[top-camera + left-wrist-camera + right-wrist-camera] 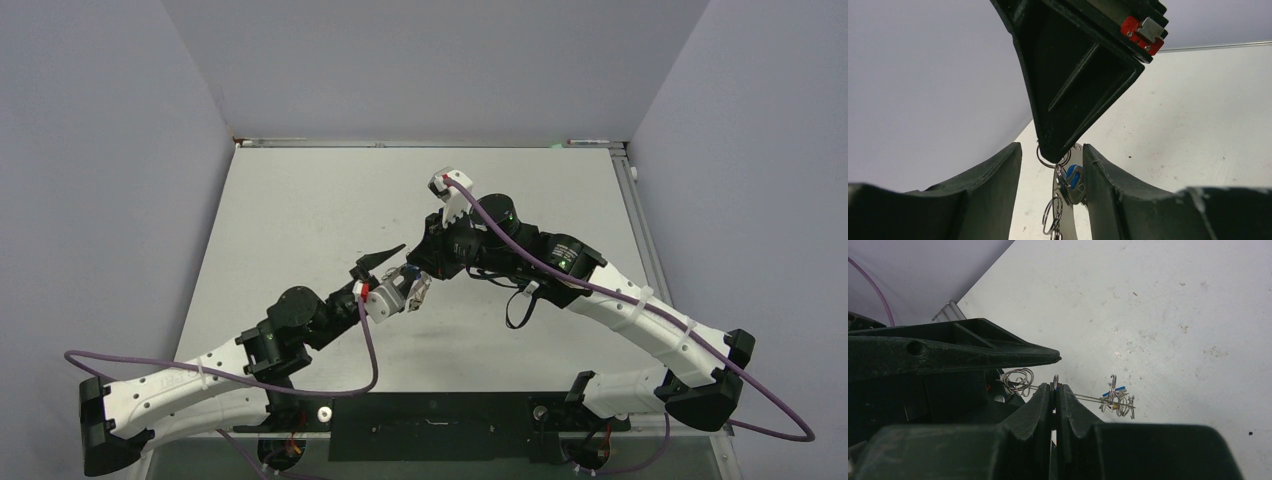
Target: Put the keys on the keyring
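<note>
Both arms meet above the middle of the table. My right gripper (1054, 387) is shut on the keyring (1083, 397), which shows here edge-on as a thin metal line, with a small split ring (1055, 380) pinched in the same grip. Keys (1118, 400) with a blue tag hang in a bunch on its right, and wire coils (1018, 380) sit on its left. In the left wrist view, my left gripper (1052, 148) is open around the hanging keyring (1069, 215). A blue-tagged key (1075, 181) rests against its right finger (1108, 190). Its left finger is clear of it.
The white table (300, 200) is walled in grey on three sides, with a metal rail (430, 143) along the back edge. Purple cables (370, 350) trail from both wrists. In the top view the left gripper (400, 272) and right gripper (428, 255) nearly touch.
</note>
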{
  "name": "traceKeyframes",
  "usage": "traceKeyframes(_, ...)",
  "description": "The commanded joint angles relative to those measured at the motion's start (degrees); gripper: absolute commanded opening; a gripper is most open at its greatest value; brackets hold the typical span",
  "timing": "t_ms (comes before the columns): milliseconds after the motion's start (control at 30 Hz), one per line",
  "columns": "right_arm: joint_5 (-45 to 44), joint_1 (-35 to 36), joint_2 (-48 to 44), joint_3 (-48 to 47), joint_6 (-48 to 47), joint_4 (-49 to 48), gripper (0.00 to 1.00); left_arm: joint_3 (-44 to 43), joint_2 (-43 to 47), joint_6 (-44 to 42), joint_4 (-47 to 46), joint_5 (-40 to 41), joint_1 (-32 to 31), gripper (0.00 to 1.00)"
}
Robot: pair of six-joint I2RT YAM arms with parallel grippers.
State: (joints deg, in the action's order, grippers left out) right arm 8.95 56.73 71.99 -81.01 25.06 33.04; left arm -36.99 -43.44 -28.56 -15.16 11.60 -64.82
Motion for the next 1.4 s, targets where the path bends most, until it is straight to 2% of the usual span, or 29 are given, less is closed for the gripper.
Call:
traceKeyframes(0,0.57,0.70,-1.61,-0.92,-0.29,-4.67,0.05,1.07,1.96,-1.21,-5.49,-1.05,-0.05,0.43)
traceKeyframes(733,0.54,1.17,-1.72,-0.16,-0.42,-6.13,0.05,-0.93,-0.21,-4.68,0.90,-3.01,-0.22,0.33)
traceKeyframes(867,0.88,1.18,-1.55,-0.49,-0.06,-6.66,0.05,-1.39,-0.75,-5.72,2.41,-3.18,-0.35,0.33)
traceKeyframes(1000,0.98,1.27,-1.54,-0.73,-0.08,-6.72,0.05,-1.44,-0.44,-6.09,3.47,-3.19,-0.62,0.38)
traceKeyframes(1100,0.82,1.24,-1.41,-0.64,-0.07,-6.59,0.05,-1.56,-0.50,-6.54,4.26,-3.02,-0.87,0.38)
traceKeyframes(1200,0.85,1.26,-1.31,-0.64,-0.04,-6.59,0.05,-1.91,-0.84,-7.23,5.07,-2.52,-1.23,0.34)
traceKeyframes(1367,0.90,1.21,-1.50,-0.64,0.01,-6.58,0.05,-2.63,-1.63,-8.24,6.39,-1.14,-1.70,0.19)
